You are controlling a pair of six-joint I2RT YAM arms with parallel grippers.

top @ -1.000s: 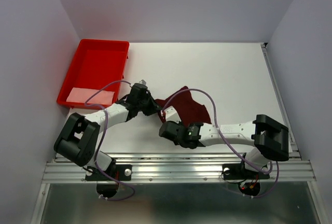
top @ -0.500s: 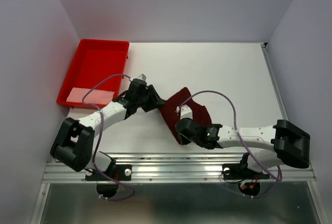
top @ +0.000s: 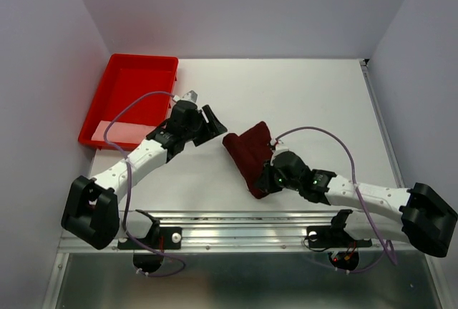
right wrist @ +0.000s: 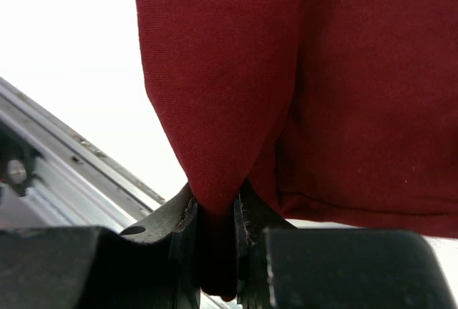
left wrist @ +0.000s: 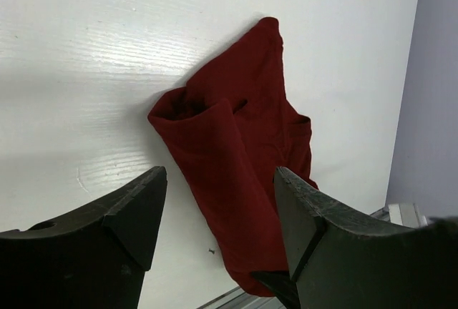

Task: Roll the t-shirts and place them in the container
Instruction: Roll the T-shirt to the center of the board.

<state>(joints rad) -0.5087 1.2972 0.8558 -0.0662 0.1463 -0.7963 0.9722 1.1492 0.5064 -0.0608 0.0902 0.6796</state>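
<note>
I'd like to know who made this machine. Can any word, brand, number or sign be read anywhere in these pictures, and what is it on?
No text can be read in any view.
The t-shirt: plain dark red cloth, no print or tag showing.
The red tray: no label visible.
The left arm and right arm: no legible marking; anything there is too small to tell.
The table: white, no writing.

Bright, even overhead light leaves only a soft grey shadow on the tabletop [left wrist: 86,37] at nine o'clock of the t-shirt [left wrist: 236,151] in the left wrist view, while the right wrist view blows out white toward ten o'clock and blurs at six.
</note>
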